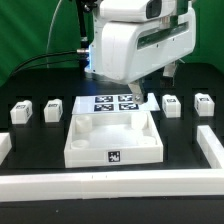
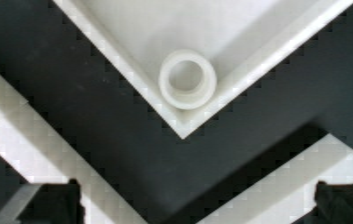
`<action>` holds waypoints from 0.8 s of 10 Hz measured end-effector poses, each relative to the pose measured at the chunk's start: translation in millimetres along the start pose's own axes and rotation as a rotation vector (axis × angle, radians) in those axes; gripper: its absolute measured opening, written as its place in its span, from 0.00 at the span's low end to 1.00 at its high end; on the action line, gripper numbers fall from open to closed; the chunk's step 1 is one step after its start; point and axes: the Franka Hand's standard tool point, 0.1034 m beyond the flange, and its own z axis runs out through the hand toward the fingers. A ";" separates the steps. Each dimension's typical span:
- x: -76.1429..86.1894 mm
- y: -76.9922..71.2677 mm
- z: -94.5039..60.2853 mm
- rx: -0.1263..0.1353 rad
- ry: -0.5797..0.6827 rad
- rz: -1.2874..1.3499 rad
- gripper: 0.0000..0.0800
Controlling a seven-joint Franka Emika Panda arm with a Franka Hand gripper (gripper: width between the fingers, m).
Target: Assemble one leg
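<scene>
The arm [image 1: 130,45] hangs over the near corner of the tray [image 1: 75,140], on the exterior view's right. The marker board [image 1: 113,103] lies just behind the tray. All four legs [image 1: 171,104] stand on the table, two on each side of the tray and apart from it.

The wrist view looks down on a corner socket [image 2: 187,80], which is bare. The gripper [image 2: 191,203] is spread wide and holds nothing.

- **Going down here:** a finger would likely hit the tray wall and push the tray, moving the socket off its place.
- **Picking up a leg:** the legs stand in close pairs, so a wide reach could tip the neighbour.
- **Seating a leg:** a leg pinched askew would probably jam at the socket's rim.
</scene>
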 end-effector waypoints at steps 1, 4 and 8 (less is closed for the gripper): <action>-0.1 -0.1 0.3 0.001 0.000 0.000 0.81; -0.1 -0.1 0.4 0.001 0.000 0.000 0.81; -0.1 -0.1 0.5 0.001 0.000 0.000 0.81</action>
